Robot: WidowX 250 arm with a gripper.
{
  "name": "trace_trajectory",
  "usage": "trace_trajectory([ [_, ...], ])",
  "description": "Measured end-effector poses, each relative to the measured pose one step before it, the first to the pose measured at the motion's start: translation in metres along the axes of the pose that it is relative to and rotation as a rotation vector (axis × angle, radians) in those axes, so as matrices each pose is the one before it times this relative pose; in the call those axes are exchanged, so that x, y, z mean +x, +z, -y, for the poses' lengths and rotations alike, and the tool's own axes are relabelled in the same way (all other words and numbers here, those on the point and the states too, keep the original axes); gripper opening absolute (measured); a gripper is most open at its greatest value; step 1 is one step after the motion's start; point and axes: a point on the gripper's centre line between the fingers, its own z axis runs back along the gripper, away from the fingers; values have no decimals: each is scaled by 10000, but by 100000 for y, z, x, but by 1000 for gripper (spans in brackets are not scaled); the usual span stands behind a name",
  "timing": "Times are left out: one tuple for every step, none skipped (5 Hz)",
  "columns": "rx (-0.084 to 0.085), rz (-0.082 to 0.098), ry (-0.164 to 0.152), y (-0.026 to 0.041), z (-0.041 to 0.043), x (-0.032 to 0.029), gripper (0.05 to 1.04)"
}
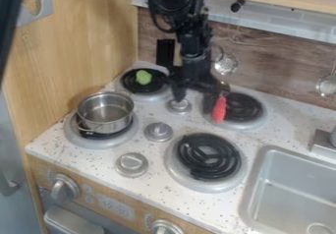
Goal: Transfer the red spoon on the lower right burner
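red-handled metal spoon (219, 109) lies at the left of the black coil burner (246, 107), right of the frame's centre. my black two-finger gripper (194, 98) hangs beside it, fingers apart, presumably to admit the handle.

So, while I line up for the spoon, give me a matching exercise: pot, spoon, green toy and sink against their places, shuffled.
1. pot
2. spoon
3. green toy
4. sink

A. on the upper left burner
B. right of the lower right burner
C. on the lower left burner
D. at the left side of the upper right burner

Pairs: 1-C, 2-D, 3-A, 4-B
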Motion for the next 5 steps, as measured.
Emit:
trace_trajectory([
  [-93,246,-154,-664,1468,2010,999],
  [33,-65,475,-1509,-52,1199,999],
  [172,-241,5,-1476,76,452,999],
  [595,-618,-319,-2114,690,184,999],
  [218,-107,-96,-270,31,612,999],
])
